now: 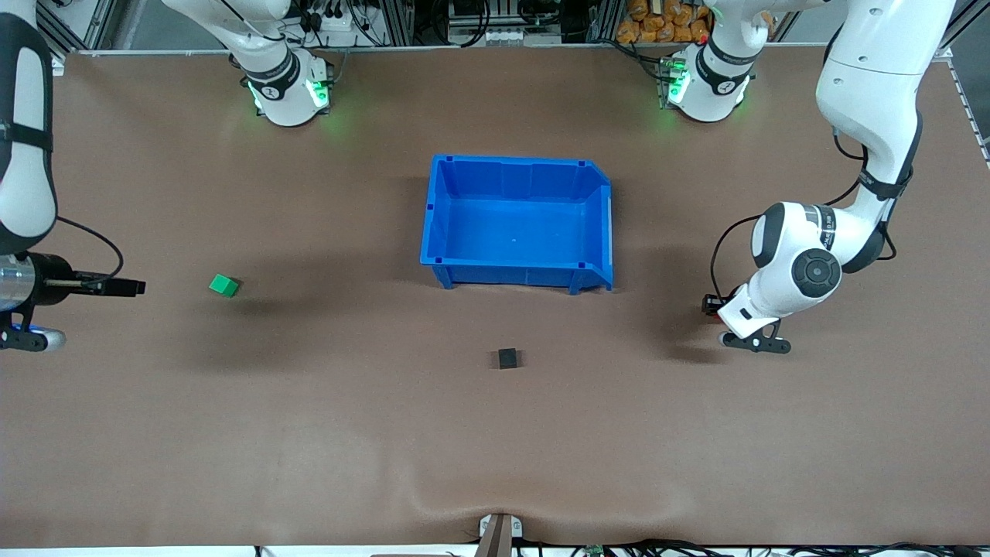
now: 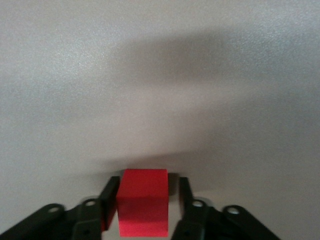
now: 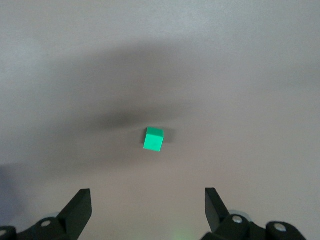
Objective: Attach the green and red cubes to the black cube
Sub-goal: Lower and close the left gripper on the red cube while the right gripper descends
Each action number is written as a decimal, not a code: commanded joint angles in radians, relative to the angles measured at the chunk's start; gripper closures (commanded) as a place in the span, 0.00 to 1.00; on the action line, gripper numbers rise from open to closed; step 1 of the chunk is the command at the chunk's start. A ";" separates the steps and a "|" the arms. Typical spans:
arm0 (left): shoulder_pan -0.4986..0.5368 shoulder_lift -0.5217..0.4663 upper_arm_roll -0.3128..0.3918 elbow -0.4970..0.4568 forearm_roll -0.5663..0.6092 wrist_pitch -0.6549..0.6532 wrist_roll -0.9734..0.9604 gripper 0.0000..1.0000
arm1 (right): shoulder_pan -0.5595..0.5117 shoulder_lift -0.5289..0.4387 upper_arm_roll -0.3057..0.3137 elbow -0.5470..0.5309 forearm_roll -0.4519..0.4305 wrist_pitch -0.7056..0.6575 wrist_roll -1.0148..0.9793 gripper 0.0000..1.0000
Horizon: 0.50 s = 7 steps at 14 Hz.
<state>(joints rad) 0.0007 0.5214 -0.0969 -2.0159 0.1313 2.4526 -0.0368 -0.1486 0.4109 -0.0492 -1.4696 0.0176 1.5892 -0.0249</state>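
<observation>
Step in hand: left pincer (image 2: pixel 144 210) narrowed around red cube (image 2: pixel 143 207) on tabletop (image 1: pixel 309 433), contact uncertain; right pincer (image 3: pixel 147 210) wide above green cube (image 3: pixel 153 139); black cube (image 1: pixel 507 357) near bin (image 1: pixel 518 275); next: lift, carry to black.

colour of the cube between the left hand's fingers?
Red cube; the left wrist view shows it best.
</observation>
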 commanded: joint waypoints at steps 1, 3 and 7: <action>-0.004 -0.003 0.002 -0.004 0.021 0.005 -0.021 1.00 | -0.022 0.023 0.015 -0.005 0.002 0.024 0.000 0.00; -0.001 -0.004 0.002 -0.003 0.021 0.002 -0.040 1.00 | -0.023 0.025 0.015 -0.034 0.004 0.055 0.006 0.00; -0.010 -0.015 -0.003 0.078 0.017 -0.078 -0.174 1.00 | -0.025 0.026 0.017 -0.106 0.004 0.142 0.006 0.00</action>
<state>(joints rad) 0.0000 0.5208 -0.0987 -1.9887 0.1314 2.4444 -0.1298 -0.1547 0.4492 -0.0492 -1.5374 0.0180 1.7019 -0.0248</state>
